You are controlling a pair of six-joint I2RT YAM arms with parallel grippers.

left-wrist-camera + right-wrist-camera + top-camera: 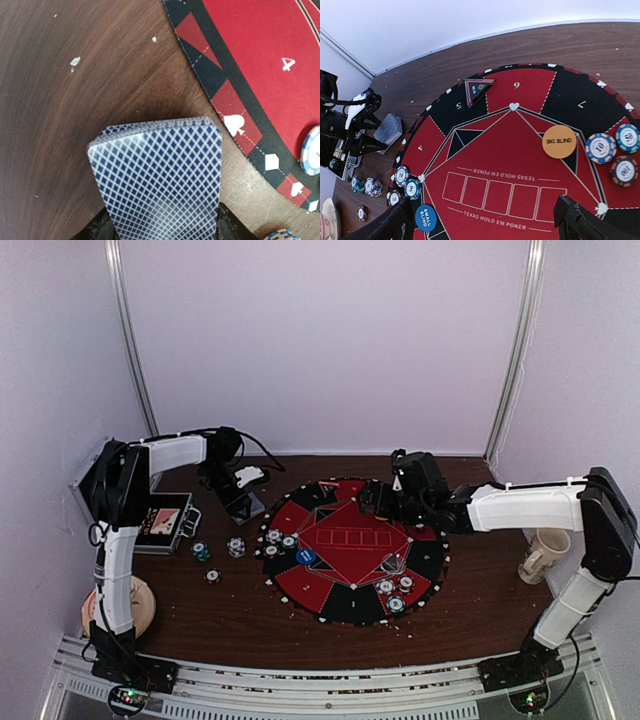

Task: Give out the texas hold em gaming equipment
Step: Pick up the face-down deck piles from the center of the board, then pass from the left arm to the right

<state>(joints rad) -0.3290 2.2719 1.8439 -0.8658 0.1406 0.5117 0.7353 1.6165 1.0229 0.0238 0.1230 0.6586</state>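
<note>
My left gripper [240, 495] is shut on a deck of blue-checked playing cards [160, 175], held just above the wood table beside the mat's left edge; the deck also shows in the right wrist view [388, 129]. My right gripper [480, 225] is open and empty above the red centre of the mat [520, 165]. An orange "Big Blind" disc [559, 141] and three chips [600, 148] lie at the mat's right. A blue "Small Blind" disc [425, 218] and chips [402, 176] lie at its left. Three more chips [396, 604] lie at the mat's front.
Loose chip stacks [201, 551] stand on the table left of the mat. The open metal case [165, 520] lies at the far left. A mug [543, 555] stands at the right. A small red-black triangle [479, 87] lies on the mat's far side.
</note>
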